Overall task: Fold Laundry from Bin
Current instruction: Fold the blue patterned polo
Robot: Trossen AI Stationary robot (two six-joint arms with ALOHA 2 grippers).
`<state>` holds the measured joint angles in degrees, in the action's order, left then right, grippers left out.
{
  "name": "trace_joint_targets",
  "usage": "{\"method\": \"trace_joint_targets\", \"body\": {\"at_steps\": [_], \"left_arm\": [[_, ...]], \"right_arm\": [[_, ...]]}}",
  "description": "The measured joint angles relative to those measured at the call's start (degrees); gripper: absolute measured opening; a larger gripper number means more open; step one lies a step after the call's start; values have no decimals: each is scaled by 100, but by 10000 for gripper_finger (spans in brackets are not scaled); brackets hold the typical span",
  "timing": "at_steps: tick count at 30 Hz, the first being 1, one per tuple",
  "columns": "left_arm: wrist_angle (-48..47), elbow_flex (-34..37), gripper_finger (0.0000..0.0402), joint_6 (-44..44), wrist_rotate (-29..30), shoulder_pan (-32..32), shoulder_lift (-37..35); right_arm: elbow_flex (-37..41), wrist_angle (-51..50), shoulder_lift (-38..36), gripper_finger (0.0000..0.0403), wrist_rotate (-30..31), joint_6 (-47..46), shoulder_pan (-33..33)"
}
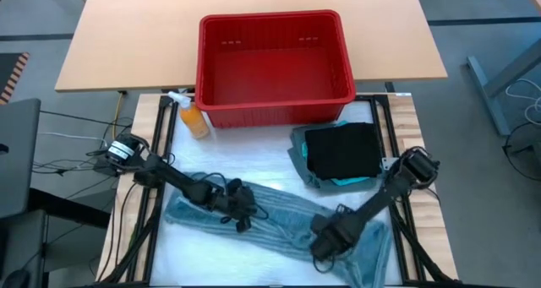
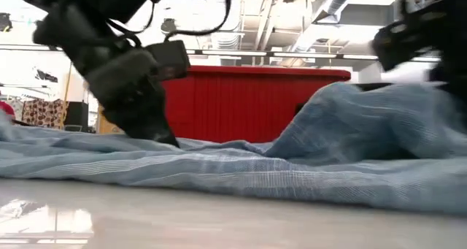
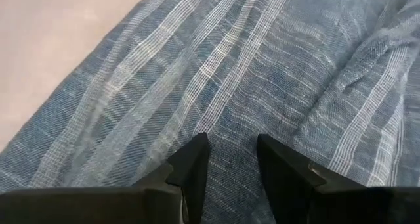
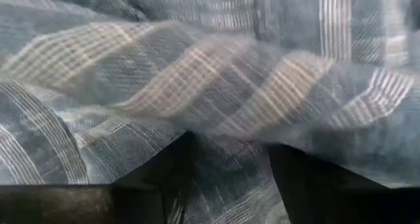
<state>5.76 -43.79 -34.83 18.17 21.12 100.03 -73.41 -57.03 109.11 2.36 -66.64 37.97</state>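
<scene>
On the near table, both my grippers, left [image 1: 241, 210] and right [image 1: 325, 241], fingers apart, press the limp blue-grey garment [image 1: 279, 220]: light, drapey, best pinched at hems.

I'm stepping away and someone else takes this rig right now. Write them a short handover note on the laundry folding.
Left gripper: open, fingers down on the blue-grey garment near its left end, nothing clamped.
Right gripper: open, low over the same garment's right end, cloth bunched in front of it.
Bin: empty, at the table's far side.
Done: a stack with the black garment on top, turquoise showing beneath, lies on the right in front of the bin.
Left: the blue-grey garment lies spread and rumpled; fold it and add it to the stack.
Orange spray bottle stands left of the bin.
</scene>
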Motion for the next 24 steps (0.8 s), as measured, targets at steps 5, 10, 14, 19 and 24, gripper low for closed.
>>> {"method": "trace_joint_targets", "body": {"at_steps": [5,10,14,19,24], "left_arm": [[-70,0,127,435,96,-445,-2],[-211,3,127,672,87,-568,-107],[-686,20,127,765,325,-565,-497],[-1273,15,127,833,584,-504,-1092],[-1003,15,127,1179,599,-167,-1572]], "right_arm": [[0,-487,-106,220,268,880,-542],[-282,-945,-112,220,-256,1405,-811],[-983,-1611,-117,220,-316,1495,-795],[-1546,-2085,-135,221,-671,665,-477],[-1361,-2086,-132,220,-1282,-515,220]]}}
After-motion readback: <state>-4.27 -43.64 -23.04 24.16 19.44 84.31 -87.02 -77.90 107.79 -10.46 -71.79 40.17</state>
